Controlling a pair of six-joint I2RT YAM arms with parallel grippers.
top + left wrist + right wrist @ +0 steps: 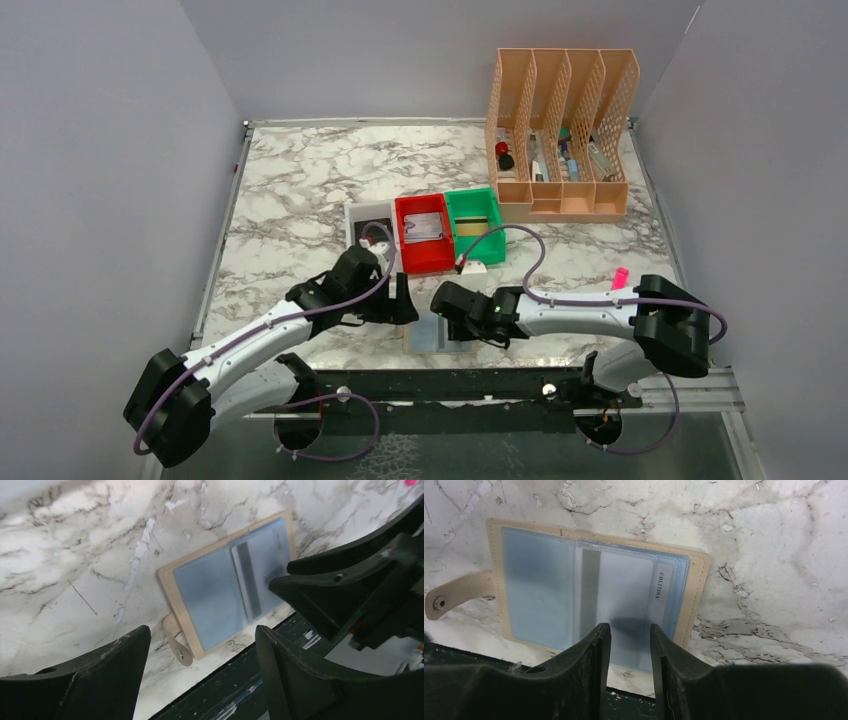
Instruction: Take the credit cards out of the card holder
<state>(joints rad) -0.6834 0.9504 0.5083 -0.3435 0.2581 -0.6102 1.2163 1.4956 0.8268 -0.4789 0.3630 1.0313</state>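
Observation:
The tan card holder lies open and flat at the table's near edge, blue-grey pockets up. In the right wrist view its snap strap points left. A silvery grey card with a grey stripe sits in its right-hand pocket. No black card shows in it. My right gripper hovers over the holder's right-hand pocket, jaws a narrow gap apart, nothing between them. My left gripper is wide open and empty, just left of the holder. In the top view the left gripper and right gripper are close together.
A white tray, a red tray and a green tray stand in a row behind the holder; the red and green ones hold flat items. A peach organiser stands at the back right. A pink object lies to the right.

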